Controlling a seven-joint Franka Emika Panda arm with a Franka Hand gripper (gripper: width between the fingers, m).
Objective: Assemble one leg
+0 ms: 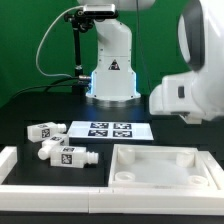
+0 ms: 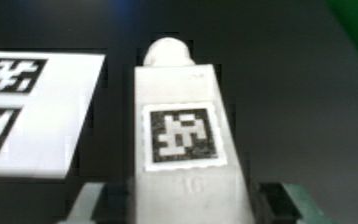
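Observation:
In the wrist view my gripper (image 2: 188, 208) is shut on a white leg (image 2: 179, 120). The leg is blocky, has a black-and-white tag on its face, and its narrower round end points away from the fingers (image 2: 98, 205). It hangs above the dark table, next to the edge of the marker board (image 2: 34, 110). In the exterior view the gripper is only partly visible and the held leg is out of sight. Three more legs lie on the exterior view's left: one alone (image 1: 45, 130) and two side by side (image 1: 62, 153). The large flat white panel (image 1: 165, 168) lies at the front right.
The marker board (image 1: 108, 129) lies in the middle of the table in front of the robot base (image 1: 110, 70). A bulky white arm segment (image 1: 190, 85) fills the exterior view's right. A white border (image 1: 20, 170) runs along the left and front.

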